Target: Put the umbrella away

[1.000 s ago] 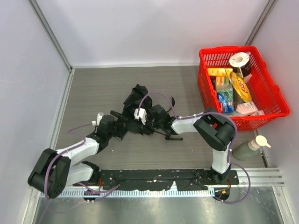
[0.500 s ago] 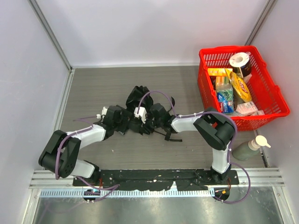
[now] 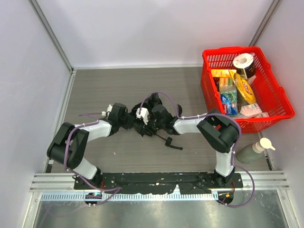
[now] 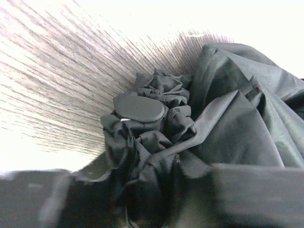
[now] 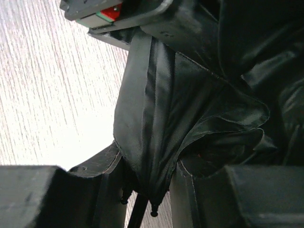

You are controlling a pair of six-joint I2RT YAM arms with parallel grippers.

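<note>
Black fabric folding umbrella [image 3: 145, 105]: collapsed, crumpled, lying mid grey wood-grain table [image 3: 104, 90].
Right fingers [image 5: 199, 194]: narrow, pinching a canopy fold.
Left fingers [image 4: 33, 199]: gripping bunched canopy.
Red plastic basket [image 3: 278, 102]: well apart.

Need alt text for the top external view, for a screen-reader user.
Both arms reach inward to a crumpled black umbrella lying on the grey table, the left pincer and right pincer meeting at its fabric. A red basket of groceries sits far right, a green pump bottle just nearer.
</note>
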